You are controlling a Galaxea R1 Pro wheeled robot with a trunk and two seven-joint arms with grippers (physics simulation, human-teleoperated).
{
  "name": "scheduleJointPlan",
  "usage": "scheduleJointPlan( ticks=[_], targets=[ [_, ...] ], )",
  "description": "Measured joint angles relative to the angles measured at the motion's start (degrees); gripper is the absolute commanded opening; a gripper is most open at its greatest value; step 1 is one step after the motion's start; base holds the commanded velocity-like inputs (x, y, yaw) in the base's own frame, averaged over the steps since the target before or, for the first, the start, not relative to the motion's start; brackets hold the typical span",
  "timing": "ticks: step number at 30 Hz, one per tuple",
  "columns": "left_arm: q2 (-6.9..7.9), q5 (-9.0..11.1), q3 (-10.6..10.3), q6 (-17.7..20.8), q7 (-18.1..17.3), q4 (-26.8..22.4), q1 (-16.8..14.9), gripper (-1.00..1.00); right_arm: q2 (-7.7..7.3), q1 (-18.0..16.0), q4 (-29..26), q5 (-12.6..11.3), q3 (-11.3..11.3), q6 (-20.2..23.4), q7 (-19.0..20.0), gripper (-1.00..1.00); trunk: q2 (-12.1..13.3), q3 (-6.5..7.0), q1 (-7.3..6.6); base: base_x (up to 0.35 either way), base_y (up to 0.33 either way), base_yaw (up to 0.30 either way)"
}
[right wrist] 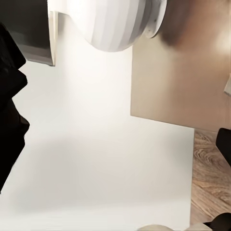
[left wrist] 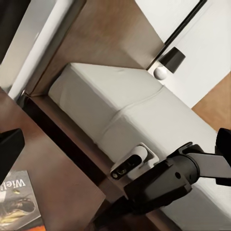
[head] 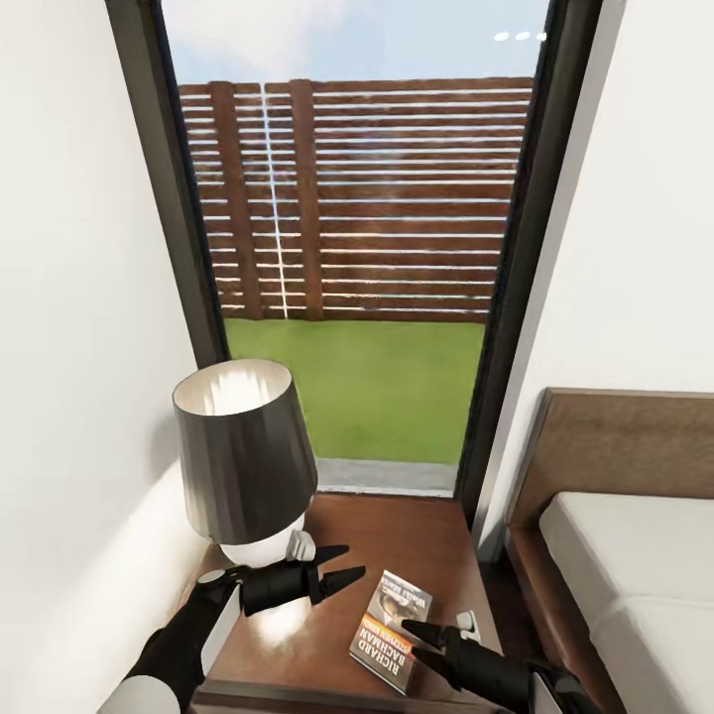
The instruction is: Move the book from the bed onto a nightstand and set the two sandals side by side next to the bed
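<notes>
Book (head: 391, 632): thin paperback, dark cover photo, orange/white lettering, lying flat on nightstand (head: 416, 540) top, near front edge, right of lamp (head: 245, 458). Right gripper (head: 405, 637) low over book's edge, fingers spread, not pinching. Left gripper (head: 347, 563) beside lamp base, spread, empty. Bed (head: 635, 555) at right.

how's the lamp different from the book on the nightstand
The lamp stands upright and tall; the book lies flat and thin. The lamp has a plain dark shade on a white base; the book's cover is a greyish photo with orange and white lettering. Both rest on the nightstand.
</notes>
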Motion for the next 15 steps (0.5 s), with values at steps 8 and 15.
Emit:
scheduleJointPlan(
  ticks=[8, 15],
  targets=[
    [0.22, -0.1, 0.1, 0.0, 1.0, 0.0, 0.0, 1.00, -5.85, 0.3, 0.7, 0.3, 0.0, -1.4, -0.1, 1.00, 3.2, 1.44, -1.76, 0.000, 0.000, 0.000],
    [1.58, -0.2, 0.3, -0.3, 1.3, 2.3, 0.0, 1.00, -10.39, 0.6, 1.2, 0.4, 0.1, -9.8, 0.0, 1.00, 6.0, 2.69, -3.29, 0.000, 0.000, 0.000]
  ],
)
